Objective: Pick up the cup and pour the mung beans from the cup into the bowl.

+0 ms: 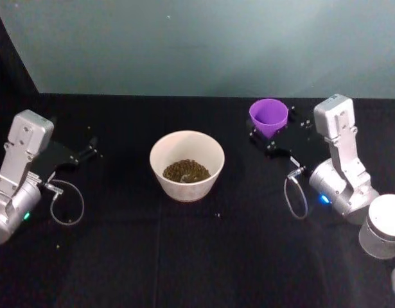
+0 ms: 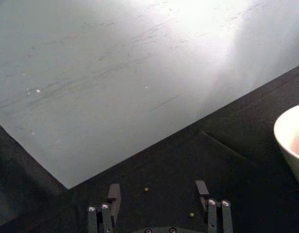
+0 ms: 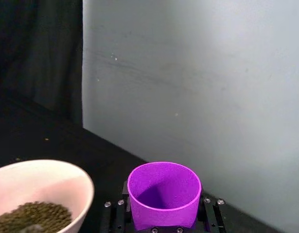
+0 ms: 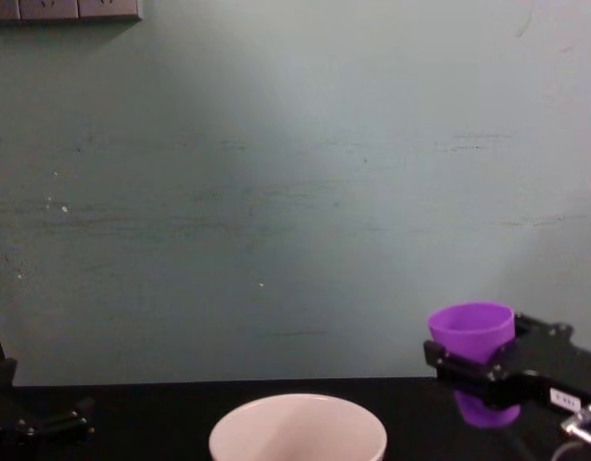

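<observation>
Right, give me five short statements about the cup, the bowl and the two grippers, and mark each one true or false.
1. The right gripper holds the purple cup upright. True.
2. The purple cup is full of mung beans. False: its inside looks empty in the right wrist view.
3. The mung beans lie in the white bowl. True.
4. The left gripper is shut on the bowl. False: it is open, holds nothing, and sits over the black table to the bowl's left.
5. The cup stands inside the bowl. False: it is held apart from the bowl, off to the bowl's right and farther back.
</observation>
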Robot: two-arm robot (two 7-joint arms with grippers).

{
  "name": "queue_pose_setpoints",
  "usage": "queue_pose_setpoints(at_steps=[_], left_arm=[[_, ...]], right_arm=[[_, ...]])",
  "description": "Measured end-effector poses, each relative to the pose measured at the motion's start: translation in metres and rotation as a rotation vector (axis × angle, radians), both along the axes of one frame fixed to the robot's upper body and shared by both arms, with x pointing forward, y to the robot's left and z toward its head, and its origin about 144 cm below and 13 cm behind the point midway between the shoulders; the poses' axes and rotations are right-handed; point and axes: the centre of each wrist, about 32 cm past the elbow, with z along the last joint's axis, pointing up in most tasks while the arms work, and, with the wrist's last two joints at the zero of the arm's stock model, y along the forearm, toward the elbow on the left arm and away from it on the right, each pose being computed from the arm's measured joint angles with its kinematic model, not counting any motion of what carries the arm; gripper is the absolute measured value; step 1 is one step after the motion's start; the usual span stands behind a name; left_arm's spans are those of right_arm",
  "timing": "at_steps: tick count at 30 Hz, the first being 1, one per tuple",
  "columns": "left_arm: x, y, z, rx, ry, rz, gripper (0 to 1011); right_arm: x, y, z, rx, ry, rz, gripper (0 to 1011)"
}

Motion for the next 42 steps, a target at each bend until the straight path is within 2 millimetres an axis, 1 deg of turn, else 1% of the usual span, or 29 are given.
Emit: queue_pose_setpoints(at_steps=[7,8,11,21,27,32,33,42], left_arm=[[0.0,0.0,0.0,0.0,0.0,0.0,1000],[0.0,0.0,0.0,0.0,0.0,0.0,1000],[0.0,0.0,0.0,0.0,0.0,0.0,1000],[0.0,0.0,0.0,0.0,0.0,0.0,1000],[0.0,0.0,0.0,0.0,0.0,0.0,1000],[0.0,0.0,0.0,0.0,0.0,0.0,1000],[0.0,0.0,0.0,0.0,0.0,0.0,1000],[0.0,0.0,0.0,0.0,0.0,0.0,1000]], right_arm=[[-0.002,-0.001,-0.022,0.061,0.057,0.023,729],[-0.002,-0.001,-0.022,0.061,0.057,0.023,729],[-0.003,-0.001,-0.031,0.079,0.073,0.031,728],[-0.003,-0.002,-0.041,0.1,0.076,0.041,730],[-0.003,-0.002,-0.043,0.103,0.074,0.045,883],[-0.002,-0.002,-0.043,0.105,0.07,0.045,991],[-0.002,-0.002,-0.042,0.105,0.068,0.044,1003],[-0.002,-0.001,-0.035,0.105,0.046,0.048,1003]])
